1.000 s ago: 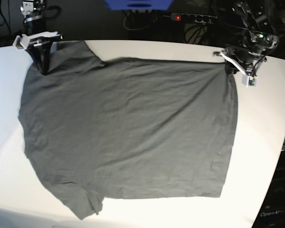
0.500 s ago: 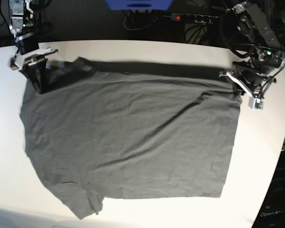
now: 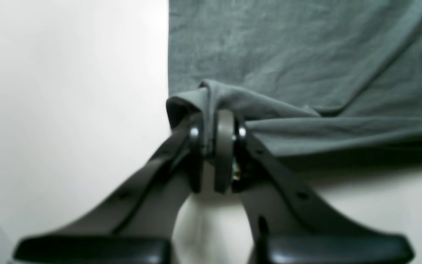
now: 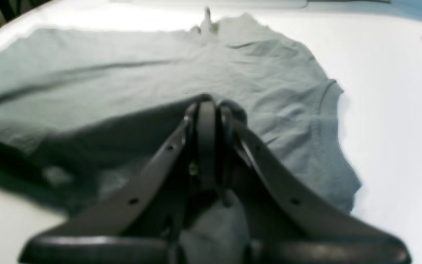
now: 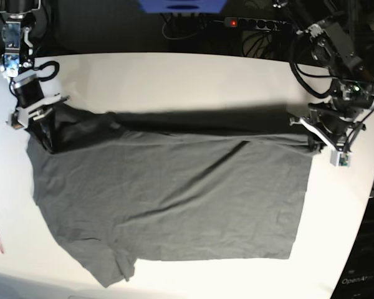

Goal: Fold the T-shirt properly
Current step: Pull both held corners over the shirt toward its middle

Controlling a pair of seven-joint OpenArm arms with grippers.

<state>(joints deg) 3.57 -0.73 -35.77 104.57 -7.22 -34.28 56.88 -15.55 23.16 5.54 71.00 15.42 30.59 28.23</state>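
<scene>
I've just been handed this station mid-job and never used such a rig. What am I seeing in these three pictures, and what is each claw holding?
It is a two-armed robot at a white table. The wide picture looks down from above; the two close-ups come from a camera on each wrist, looking along that arm's claw. One thing is being worked on: a plain dark charcoal-grey short-sleeved T-shirt of soft cloth, spread across the table. The left claw is on the right in the wide view and is shut on a bunched hem corner. The right claw, on the left there, is shut on cloth at the sleeve end. Between them the far edge of the shirt is raised off the table.
</scene>
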